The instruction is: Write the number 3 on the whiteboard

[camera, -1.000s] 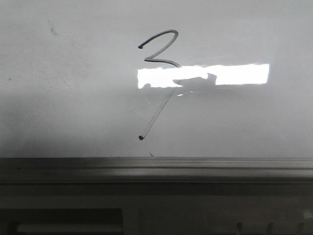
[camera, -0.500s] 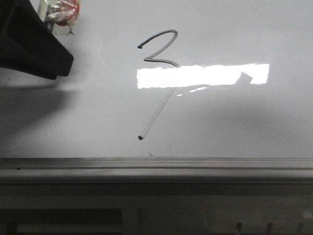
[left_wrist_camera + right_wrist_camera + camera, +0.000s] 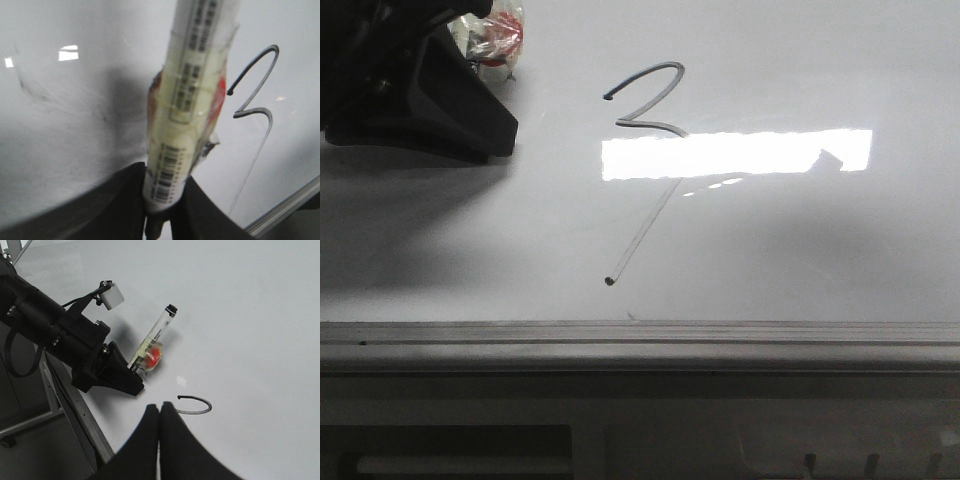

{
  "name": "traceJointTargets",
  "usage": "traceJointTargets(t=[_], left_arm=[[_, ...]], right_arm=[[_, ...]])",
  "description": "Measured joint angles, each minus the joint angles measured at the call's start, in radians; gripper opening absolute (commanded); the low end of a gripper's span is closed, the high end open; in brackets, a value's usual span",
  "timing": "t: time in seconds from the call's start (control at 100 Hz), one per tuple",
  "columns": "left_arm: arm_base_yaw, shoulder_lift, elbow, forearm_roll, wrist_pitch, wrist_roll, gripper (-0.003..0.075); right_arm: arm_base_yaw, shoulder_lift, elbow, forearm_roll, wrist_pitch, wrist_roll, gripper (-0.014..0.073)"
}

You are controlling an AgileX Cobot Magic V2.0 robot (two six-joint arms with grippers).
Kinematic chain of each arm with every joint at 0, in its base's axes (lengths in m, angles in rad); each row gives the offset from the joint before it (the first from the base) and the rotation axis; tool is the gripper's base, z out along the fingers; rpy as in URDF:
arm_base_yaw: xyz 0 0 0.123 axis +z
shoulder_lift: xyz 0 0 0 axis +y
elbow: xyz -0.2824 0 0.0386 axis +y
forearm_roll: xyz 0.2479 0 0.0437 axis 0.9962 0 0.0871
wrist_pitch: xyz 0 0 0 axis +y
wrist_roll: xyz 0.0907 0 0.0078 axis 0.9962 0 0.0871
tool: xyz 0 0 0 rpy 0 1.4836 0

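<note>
A hand-drawn number 3 (image 3: 642, 170) stands on the whiteboard (image 3: 820, 260), with a curved top loop, a middle kink and a long diagonal tail ending in a dot. The marker (image 3: 186, 100) carries a barcode and lines of small print on its barrel, too blurred to read.

The glossy white surface (image 3: 840, 250) bears the number 3 (image 3: 642, 165) at its middle, perhaps faint smudges too.

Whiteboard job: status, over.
Left gripper shut on marker, lifted off whiteboard. Right gripper shut, empty. Number 3 drawn. Nothing obstructing.
</note>
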Motion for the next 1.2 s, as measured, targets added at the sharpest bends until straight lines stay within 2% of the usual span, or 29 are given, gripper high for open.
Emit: traceJointTargets(t=[0.23, 0.3, 0.45, 0.52, 1.2], left_arm=[[-0.008, 0.026, -0.008, -0.010, -0.023, 0.000, 0.0001], [-0.008, 0.028, -0.008, -0.012, -0.025, 0.000, 0.0083], [-0.011, 0.030, -0.010, -0.019, -0.027, 0.000, 0.0372], [-0.018, 0.030, -0.014, -0.028, -0.027, -0.002, 0.0434], [-0.026, 0.030, -0.018, -0.042, -0.023, -0.002, 0.0431]], right_arm=[[0.000, 0.000, 0.000, 0.002, -0.002, 0.002, -0.0061], [0.000, 0.000, 0.000, 0.004, -0.002, 0.002, -0.0061], [0.000, 0.000, 0.000, 0.008, -0.002, 0.002, -0.0061], [0.000, 0.000, 0.000, 0.008, -0.002, 0.002, -0.0061], [0.000, 0.000, 0.000, 0.030, 0.039, 0.005, -0.0061]])
